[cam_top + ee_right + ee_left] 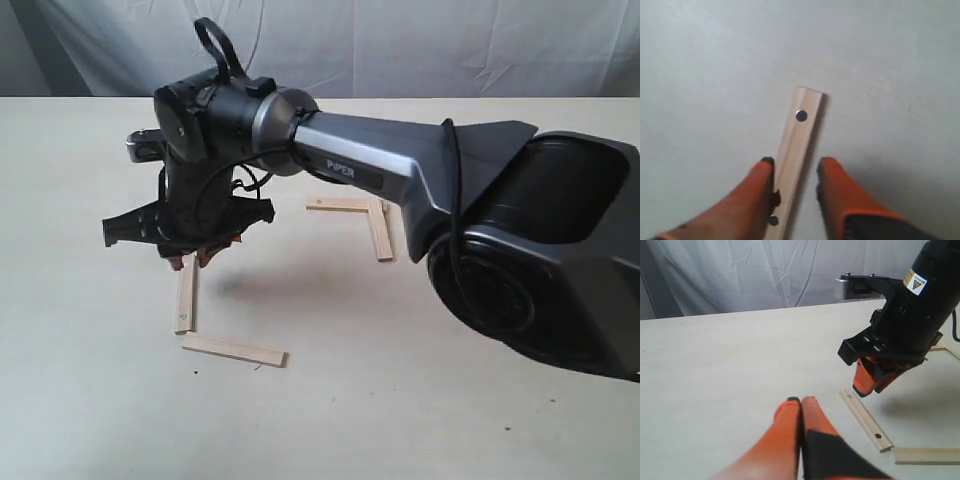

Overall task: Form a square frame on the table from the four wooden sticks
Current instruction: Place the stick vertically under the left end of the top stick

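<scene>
Four pale wooden sticks lie on the cream table (90,400) in two L shapes. One dotted stick (185,300) and a plain stick (233,350) form the near-left L. Two more sticks (340,203) (380,232) form the far-right L. My right gripper (195,260) reaches across and hangs over the far end of the dotted stick (800,130). In the right wrist view this gripper (795,162) is open and straddles the stick, one finger against its edge. My left gripper (801,401) is shut on nothing, high over bare table, short of the dotted stick (865,420).
The right arm's dark body (540,250) fills the right side of the exterior view, above the far-right L. A grey wrinkled cloth (400,40) hangs behind the table's far edge. In the left wrist view the right gripper (867,382) hangs close ahead.
</scene>
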Robot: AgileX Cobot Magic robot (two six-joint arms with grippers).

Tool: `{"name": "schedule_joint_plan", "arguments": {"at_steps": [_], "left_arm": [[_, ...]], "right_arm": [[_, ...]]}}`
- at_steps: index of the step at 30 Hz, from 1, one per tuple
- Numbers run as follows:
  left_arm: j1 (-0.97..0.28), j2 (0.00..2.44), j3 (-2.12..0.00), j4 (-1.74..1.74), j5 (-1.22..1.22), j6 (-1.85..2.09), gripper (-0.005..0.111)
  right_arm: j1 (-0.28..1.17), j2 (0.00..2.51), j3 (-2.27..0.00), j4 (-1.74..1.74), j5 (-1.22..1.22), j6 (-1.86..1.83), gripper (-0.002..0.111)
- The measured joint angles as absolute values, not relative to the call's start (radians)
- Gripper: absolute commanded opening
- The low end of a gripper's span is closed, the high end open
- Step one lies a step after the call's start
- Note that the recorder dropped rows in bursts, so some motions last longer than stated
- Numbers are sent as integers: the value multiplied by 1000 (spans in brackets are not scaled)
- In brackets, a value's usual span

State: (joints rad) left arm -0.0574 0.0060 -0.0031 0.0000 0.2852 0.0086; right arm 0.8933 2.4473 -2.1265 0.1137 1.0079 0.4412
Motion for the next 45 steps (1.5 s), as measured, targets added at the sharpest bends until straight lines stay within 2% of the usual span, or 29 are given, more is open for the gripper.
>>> {"name": "schedule_joint_plan", "arguments": {"at_steps": [2,5,11,15,22,35,45], "left_arm": [[-57,6,-3,0,285,9,0],[-57,6,-3,0,285,9,0],[-57,6,-3,0,285,9,0],[-57,6,-3,0,285,9,0],[-57,6,-3,0,285,9,0],[-57,6,-3,0,285,9,0],[-57,6,-3,0,285,9,0]], "right_arm": [[919,2456,-2127,90,981,498,60],[960,2468,-2127,-19,956,591,44],[977,2517,-2130,-87,962,666,42],[978,2519,-2132,-97,984,672,0],[957,2494,-2130,-163,1038,702,2],[747,2424,-2130,-282,1134,762,2],[722,2486,-2130,-279,1139,764,2]]}}
